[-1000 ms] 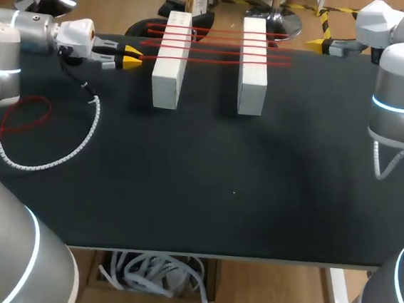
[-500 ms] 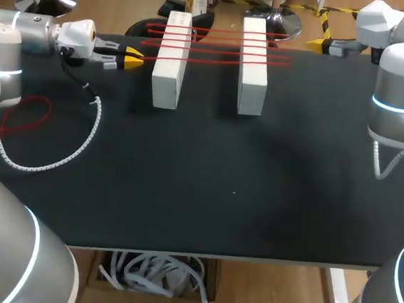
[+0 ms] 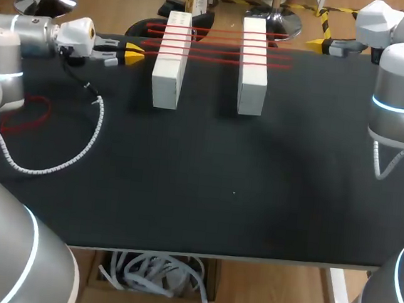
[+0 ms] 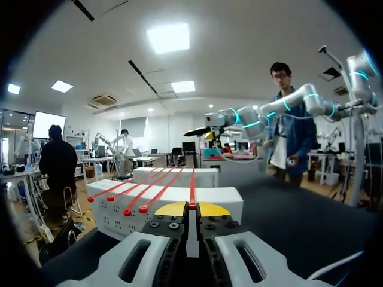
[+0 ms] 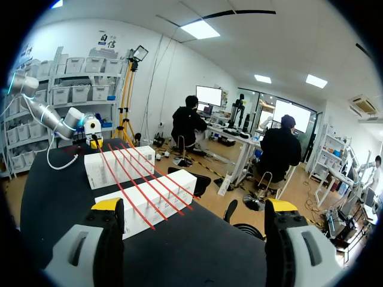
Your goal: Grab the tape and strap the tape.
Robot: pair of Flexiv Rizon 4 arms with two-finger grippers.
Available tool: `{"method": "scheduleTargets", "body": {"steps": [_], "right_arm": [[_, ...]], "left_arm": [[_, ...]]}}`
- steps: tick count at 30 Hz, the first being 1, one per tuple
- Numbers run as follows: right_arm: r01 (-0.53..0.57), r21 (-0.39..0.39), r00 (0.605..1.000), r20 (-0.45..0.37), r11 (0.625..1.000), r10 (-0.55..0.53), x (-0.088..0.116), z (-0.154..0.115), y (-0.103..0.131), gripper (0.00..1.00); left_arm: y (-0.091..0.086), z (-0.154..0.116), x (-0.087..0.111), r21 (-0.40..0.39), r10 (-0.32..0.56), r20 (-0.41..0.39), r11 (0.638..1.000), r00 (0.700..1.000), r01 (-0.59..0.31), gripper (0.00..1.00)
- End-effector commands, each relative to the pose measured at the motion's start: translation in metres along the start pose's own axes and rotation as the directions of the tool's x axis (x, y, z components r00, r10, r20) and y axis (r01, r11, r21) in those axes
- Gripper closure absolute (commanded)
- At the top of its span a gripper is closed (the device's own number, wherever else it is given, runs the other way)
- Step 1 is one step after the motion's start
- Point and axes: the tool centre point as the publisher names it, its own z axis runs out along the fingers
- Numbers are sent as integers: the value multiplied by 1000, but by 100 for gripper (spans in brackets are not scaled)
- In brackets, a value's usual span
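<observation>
Far back on the black table (image 3: 233, 197), red tape (image 3: 215, 50) spans two white blocks (image 3: 168, 76).

Bright, even overhead light; faint shadows beside the white blocks (image 3: 167, 84).

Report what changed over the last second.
The left gripper, shut on the nearest red tape, shifted slightly toward the table's far edge, swinging that tape's end with it. The two white blocks, the other tapes and the right gripper kept their places.
</observation>
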Motion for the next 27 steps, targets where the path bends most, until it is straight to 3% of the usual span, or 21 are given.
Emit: {"method": "scheduleTargets", "body": {"steps": [1, 10, 16, 27], "right_arm": [[0, 2, 1000, -2, 1000, 0, 0, 0, 0, 0], [0, 2, 1000, -2, 1000, 0, 0, 0, 0, 0], [0, 2, 1000, -2, 1000, 0, 0, 0, 0, 0], [0, 2, 1000, -2, 1000, 0, 0, 0, 0, 0]], "left_arm": [[-1, 5, 11, 39, -23, 12, 999, 1000, 22, 100], [-27, 13, 20, 181, -62, 33, 982, 998, 55, 100], [-52, 13, 21, 271, -35, 22, 962, 999, 28, 100], [-79, 16, 27, 351, 0, -33, 936, 999, 12, 100]]}}
